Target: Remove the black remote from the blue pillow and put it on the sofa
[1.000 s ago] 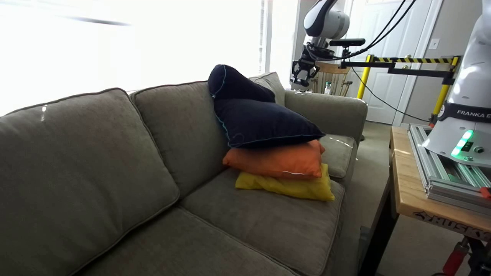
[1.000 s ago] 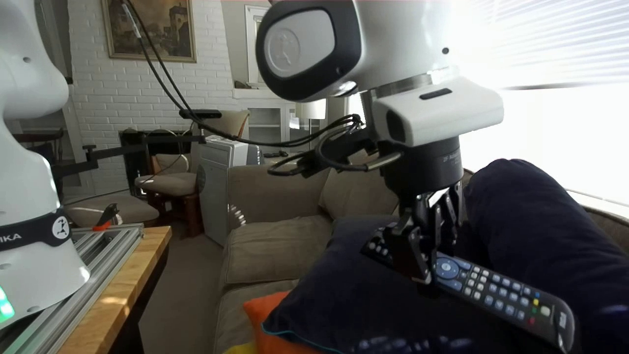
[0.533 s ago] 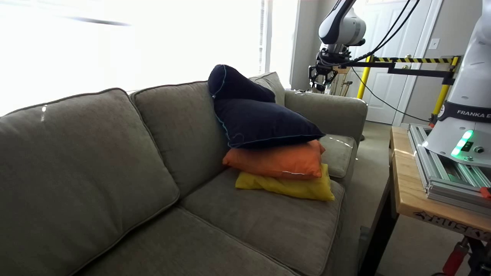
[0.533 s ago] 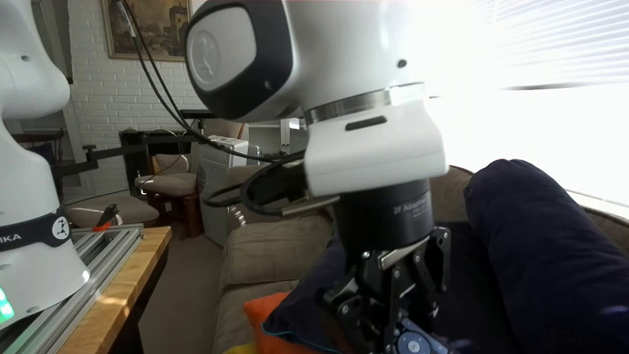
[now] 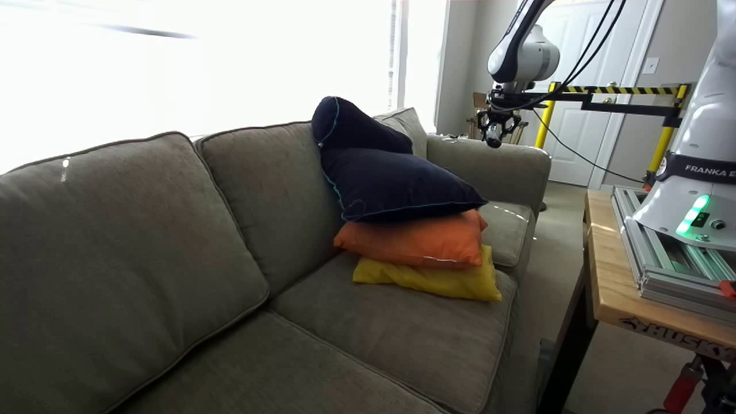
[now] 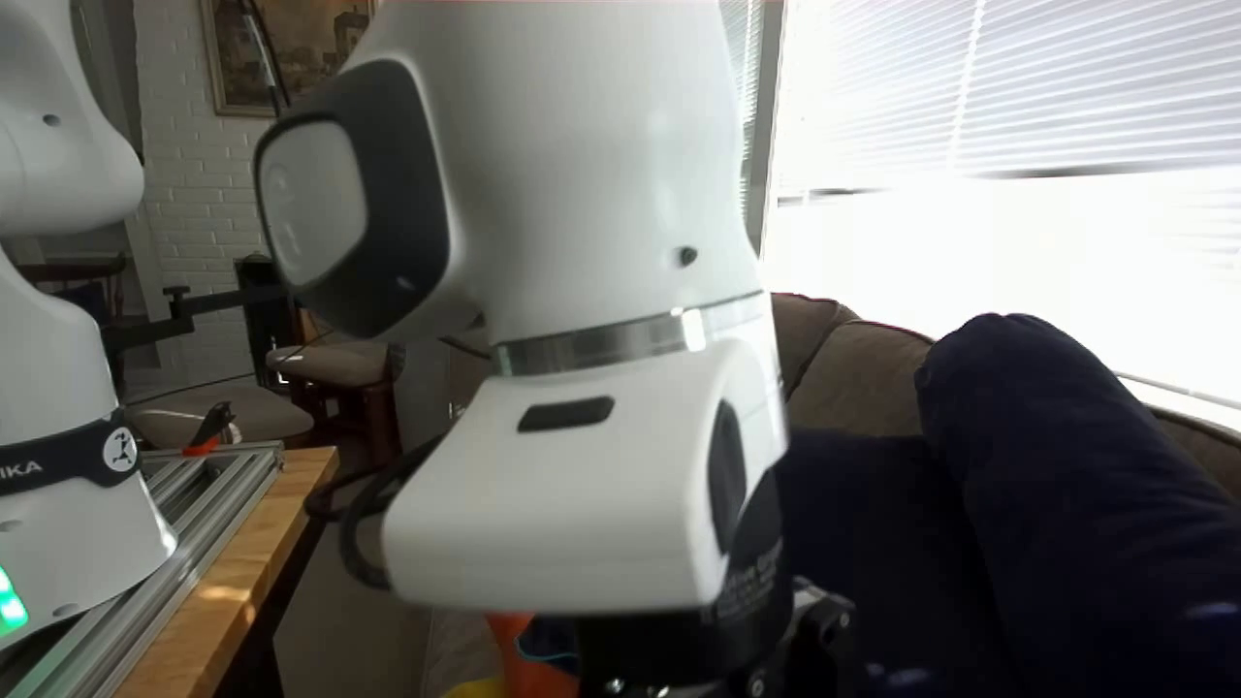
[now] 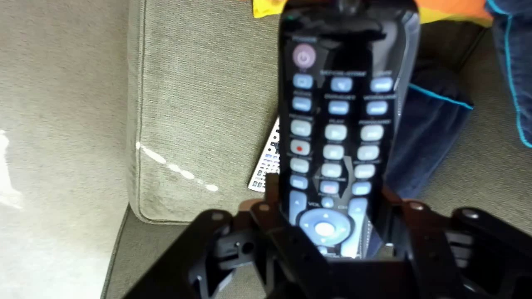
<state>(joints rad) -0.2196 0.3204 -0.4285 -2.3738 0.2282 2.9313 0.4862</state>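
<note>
- One grey-green fabric sofa (image 5: 402, 339) spreads across most of an exterior view, with padded back and seat cushions.
- Franka Panda arm (image 5: 524, 54), its base on metal rails (image 5: 678, 286) atop a wood-topped Husky workbench (image 5: 609, 270), extends toward the sofa's far armrest (image 5: 489, 167).
- Blue pillow (image 5: 397, 181), dark navy with turquoise piping, rumpled and bulging at its back end, tops a stack on the sofa's seat.
- Orange pillow (image 5: 411, 238), directly under it.
- Yellow pillow (image 5: 431, 280), at the bottom, on the seat.
- Robotiq gripper (image 7: 332, 199): its two fingers pinch the black remote (image 7: 332, 120) from both long sides.
- That remote is in the air, well apart from the blue pillow, keys toward the wrist camera.
- Pale remote (image 7: 266, 162) with dark keys, on the sofa's seat, partly hidden behind the black one.
</note>
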